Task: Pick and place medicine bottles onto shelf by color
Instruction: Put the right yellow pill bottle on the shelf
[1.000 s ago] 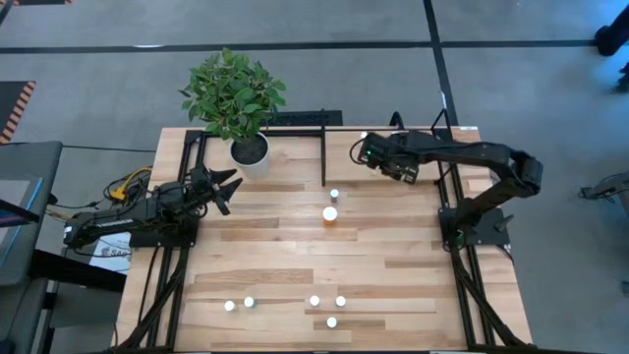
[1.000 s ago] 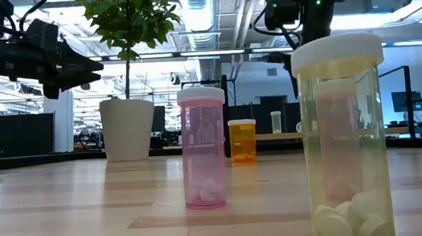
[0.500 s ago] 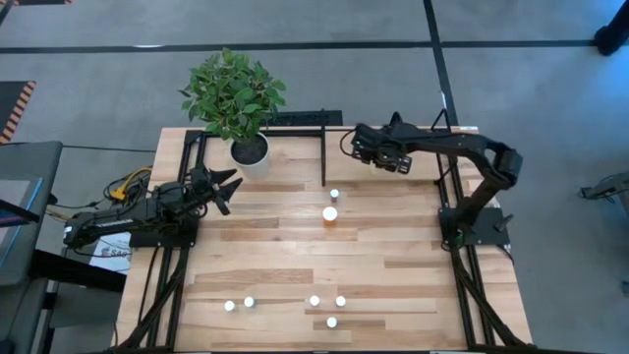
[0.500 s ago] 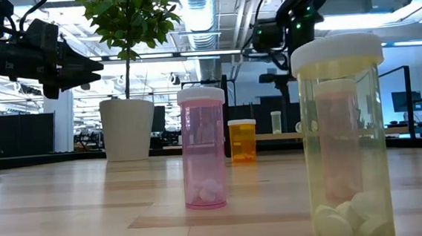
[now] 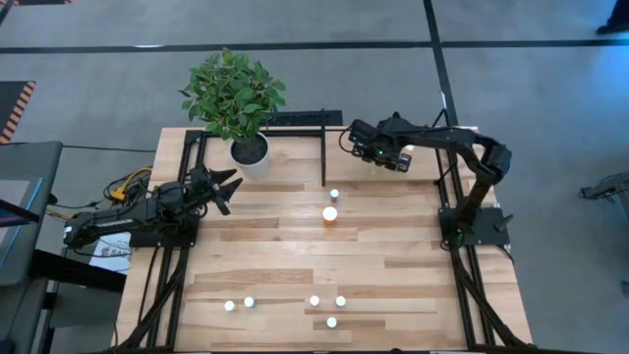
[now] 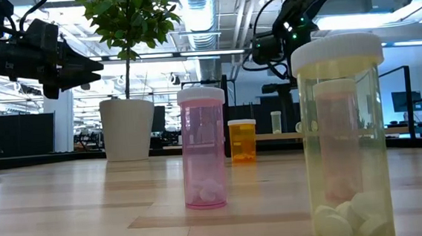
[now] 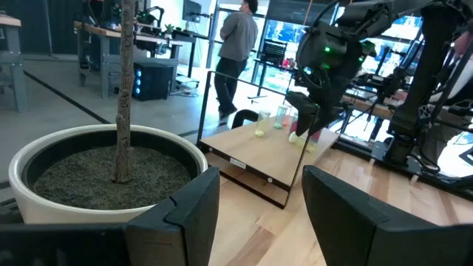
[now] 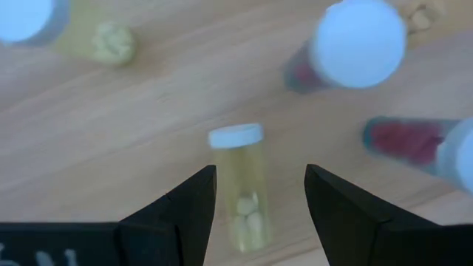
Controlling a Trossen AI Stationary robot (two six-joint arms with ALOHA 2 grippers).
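Hovering over the shelf [image 5: 393, 182] at the table's far side, the right gripper [image 8: 259, 193] is held with its fingers spread and nothing between them; a yellowish bottle [image 8: 244, 185] lies on its side below the gap, with pink-bodied, white-capped bottles [image 8: 355, 48] near it. The left gripper [image 7: 259, 199] is kept beside the white plant pot [image 7: 96, 174], its fingers parted and empty. An orange bottle [image 5: 330, 213] is seen mid-table, and five more bottles [image 5: 314, 301] are grouped near the front edge. No label or writing can be read on any bottle.
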